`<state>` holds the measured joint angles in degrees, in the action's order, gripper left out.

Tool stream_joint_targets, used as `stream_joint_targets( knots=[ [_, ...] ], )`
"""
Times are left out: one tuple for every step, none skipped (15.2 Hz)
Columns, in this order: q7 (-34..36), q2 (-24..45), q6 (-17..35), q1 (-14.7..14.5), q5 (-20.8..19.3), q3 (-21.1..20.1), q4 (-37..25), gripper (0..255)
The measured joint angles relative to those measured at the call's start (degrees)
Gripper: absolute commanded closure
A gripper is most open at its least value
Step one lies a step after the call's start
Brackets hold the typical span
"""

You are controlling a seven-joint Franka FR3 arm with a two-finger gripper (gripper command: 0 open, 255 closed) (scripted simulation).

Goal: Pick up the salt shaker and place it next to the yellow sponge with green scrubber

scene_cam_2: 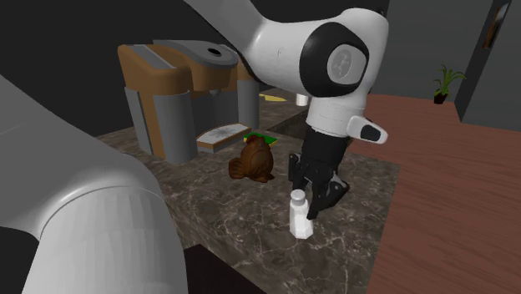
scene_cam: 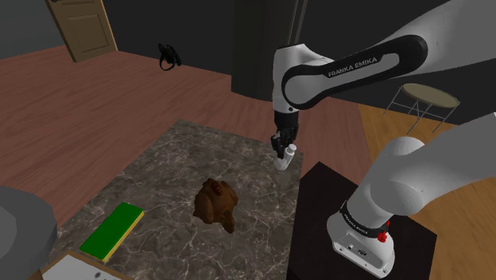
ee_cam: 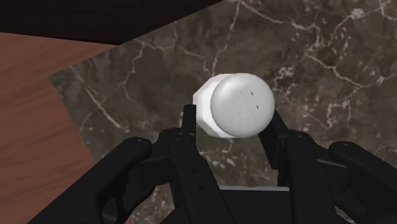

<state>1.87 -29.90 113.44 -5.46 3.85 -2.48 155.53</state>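
- One white shaker (scene_cam_2: 299,220) stands upright on the second exterior view's right of the one brown figure (scene_cam_2: 253,160), near it but apart.
- One black pincer (ee_cam: 231,122) reaches over the shaker's top and pinches it. Its two fingers (ee_cam: 189,121) press against the shaker, one on each side, just below the round cap.
- I cannot tell whether the shaker's base rests on the surface or hangs just off it.
- One sponge (scene_cam: 115,231), green on top with a yellow edge, lies flat to the shoulder view's lower left of the figure.
- The figure sits between the sponge and the shaker, and those two are well apart.
- One dark, veined counter (scene_cam: 183,151) carries the figure and the sponge.
- One dark stand (scene_cam: 318,215) sits to the shoulder view's right of the figure, against the counter's edge.
- Farther from the figure in the shoulder view are one round stool (scene_cam: 428,99) to the upper right and one door (scene_cam: 79,28) to the upper left.
- One potted plant (scene_cam_2: 447,81) stands far to the second exterior view's upper right of the figure.
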Motion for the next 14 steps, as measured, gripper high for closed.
stream_joint_targets(
  knots=[
    [0.1,-0.5,-0.9,-0.1,0.1,-0.1,-0.4,255],
    [0.1,-0.8,-1.7,0.0,0.0,0.0,-0.9,255],
    [0.1,-1.2,-2.5,0.0,0.0,0.0,-1.3,255],
    [0.2,-1.6,-3.4,-0.1,0.0,0.0,-1.8,255],
    [0.3,-1.9,-4.4,-0.1,0.0,0.0,-2.5,255],
    [0.3,-2.1,-5.3,-0.1,-0.1,0.0,-3.1,255],
    [0.3,-2.4,-6.1,0.0,-0.1,0.1,-3.6,255],
    [0.3,-2.8,-7.1,0.0,-0.2,0.1,-4.2,255],
    [0.4,-3.1,-7.9,0.0,-0.2,0.1,-4.8,255],
    [0.5,-3.3,-8.6,0.0,-0.1,0.1,-5.3,255],
    [0.5,-3.9,-9.6,0.0,-0.2,0.1,-5.8,255],
    [0.6,-4.1,-10.6,-0.1,-0.2,0.1,-6.5,255],
    [0.6,-4.5,-11.6,-0.1,-0.2,0.1,-7.1,255],
    [0.5,-4.5,-12.3,0.0,-0.3,0.2,-7.8,255]
  ],
)
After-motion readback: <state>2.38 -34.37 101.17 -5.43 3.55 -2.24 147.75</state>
